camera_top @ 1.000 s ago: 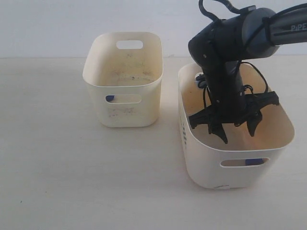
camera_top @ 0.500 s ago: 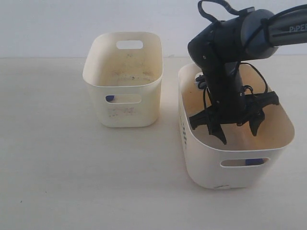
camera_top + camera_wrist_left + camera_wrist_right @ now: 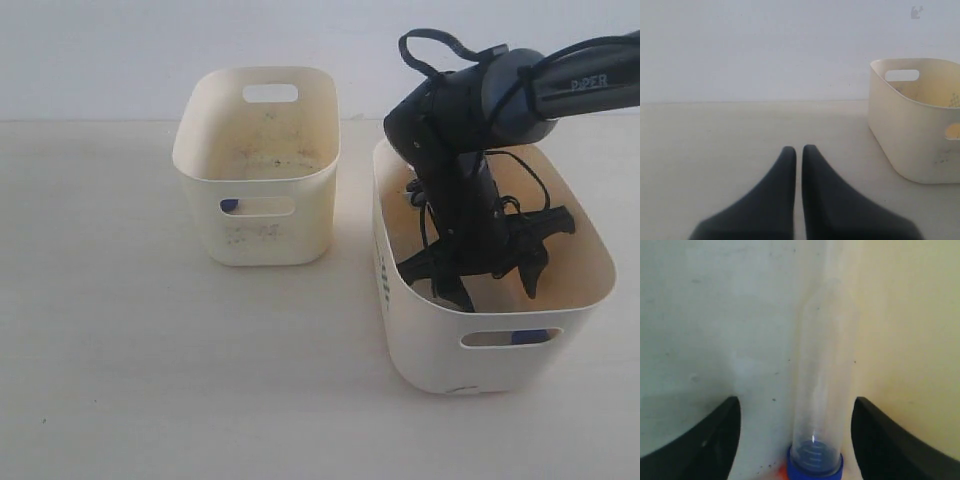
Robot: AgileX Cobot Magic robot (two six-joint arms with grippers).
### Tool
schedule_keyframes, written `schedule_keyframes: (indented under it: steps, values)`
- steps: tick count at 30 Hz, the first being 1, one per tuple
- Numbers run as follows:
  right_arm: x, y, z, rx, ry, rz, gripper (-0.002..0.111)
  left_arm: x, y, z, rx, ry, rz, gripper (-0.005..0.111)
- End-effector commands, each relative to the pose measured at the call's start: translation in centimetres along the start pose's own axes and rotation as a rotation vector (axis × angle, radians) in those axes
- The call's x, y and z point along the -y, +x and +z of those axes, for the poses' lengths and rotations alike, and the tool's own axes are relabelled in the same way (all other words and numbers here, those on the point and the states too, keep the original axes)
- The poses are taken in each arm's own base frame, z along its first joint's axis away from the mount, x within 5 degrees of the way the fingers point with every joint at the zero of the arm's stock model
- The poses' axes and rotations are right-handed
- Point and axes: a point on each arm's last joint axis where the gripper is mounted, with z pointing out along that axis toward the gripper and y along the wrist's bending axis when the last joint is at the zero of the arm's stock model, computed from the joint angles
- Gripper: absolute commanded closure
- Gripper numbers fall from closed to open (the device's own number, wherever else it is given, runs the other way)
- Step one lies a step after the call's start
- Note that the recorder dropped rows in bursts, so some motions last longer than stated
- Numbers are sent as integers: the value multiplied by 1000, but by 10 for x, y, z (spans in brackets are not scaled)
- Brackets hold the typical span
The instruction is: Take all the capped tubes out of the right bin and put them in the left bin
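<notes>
My right gripper [image 3: 498, 285] hangs inside the right bin [image 3: 420, 330], the wider cream tub, with its jaws open. In the right wrist view a clear capped tube [image 3: 822, 390] with a blue cap [image 3: 815, 469] lies on the bin floor between the open fingers [image 3: 720, 430], untouched by either. A speck of orange-red [image 3: 781, 472] shows beside the cap. The same blue cap [image 3: 530, 337] shows through the right bin's front slot. The left bin [image 3: 265, 240] stands to the left, with a blue cap [image 3: 229, 205] visible through its slot. My left gripper [image 3: 796, 149] is shut and empty above the table.
The two bins stand close together on a pale tabletop [image 3: 120, 330] against a white wall. In the left wrist view the left bin [image 3: 912, 130] stands off to one side of the shut fingers, apart from them.
My right gripper has sunk deeper into the right bin, and its jaws have spread a little wider. The bins have not moved.
</notes>
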Motion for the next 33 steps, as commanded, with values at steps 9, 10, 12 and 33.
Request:
schedule_keyframes:
  steps: [9,10,12,33]
  values:
    - [-5,-2,17,-41,31,-44,46,0,-1,0,7,8,-7,103]
    - [-7,-1,20,-57,23,-54,46,0,-1,0,7,8,-7,103]
    - [-11,1,23,-86,-6,-80,46,0,-1,0,7,8,-7,103]
    - [-1,-5,-21,120,-160,5,46,0,-1,0,7,8,-7,103]
